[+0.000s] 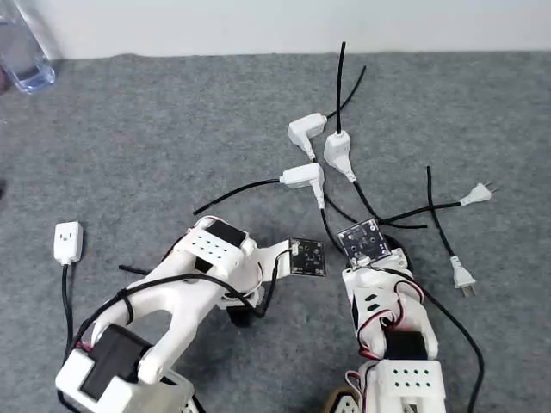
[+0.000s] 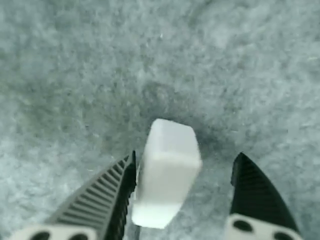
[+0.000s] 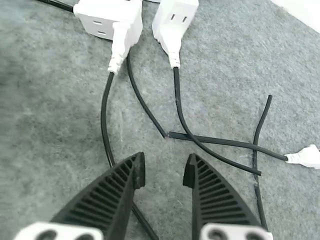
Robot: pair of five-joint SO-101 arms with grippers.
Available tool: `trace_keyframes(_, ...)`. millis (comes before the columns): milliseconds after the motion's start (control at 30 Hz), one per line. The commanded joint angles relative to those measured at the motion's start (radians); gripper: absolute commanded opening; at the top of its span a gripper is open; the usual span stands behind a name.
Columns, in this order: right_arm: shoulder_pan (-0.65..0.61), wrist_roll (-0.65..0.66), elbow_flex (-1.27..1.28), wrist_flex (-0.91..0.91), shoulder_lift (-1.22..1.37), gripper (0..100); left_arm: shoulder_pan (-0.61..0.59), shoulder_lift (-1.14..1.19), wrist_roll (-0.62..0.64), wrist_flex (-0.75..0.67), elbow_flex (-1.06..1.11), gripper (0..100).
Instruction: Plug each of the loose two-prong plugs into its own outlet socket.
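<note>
Grey felt table (image 1: 129,129): two plugs loose, three plugs seen seated.

The far plug (image 1: 479,194) and the near plug (image 1: 463,277) lie unplugged at the right side of the table, well apart from the socket cluster (image 1: 303,176) at centre and the single socket (image 1: 67,241) at the left. Only the plugging of these two is judged to be left. A white block (image 2: 167,170) is framed by the left gripper (image 2: 186,160) with fingers apart, touching one finger and clear of the other; plug or socket cannot be told. The right gripper (image 3: 164,162) is held over crossed black cables (image 3: 175,105) with fingers slightly apart, empty. Open felt is available left of centre; cables crowd the right side and could be snagged.
</note>
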Motion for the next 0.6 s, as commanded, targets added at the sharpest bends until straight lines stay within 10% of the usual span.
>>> trace_keyframes(0,-0.002,0.011,0.015,0.002,0.002,13.9,-0.003,-0.002,0.002,0.008,-0.027,29)
trace_keyframes(567,0.033,0.009,0.015,-0.005,-0.007,13.6,-0.11,0.167,-0.002,0.052,-0.315,29)
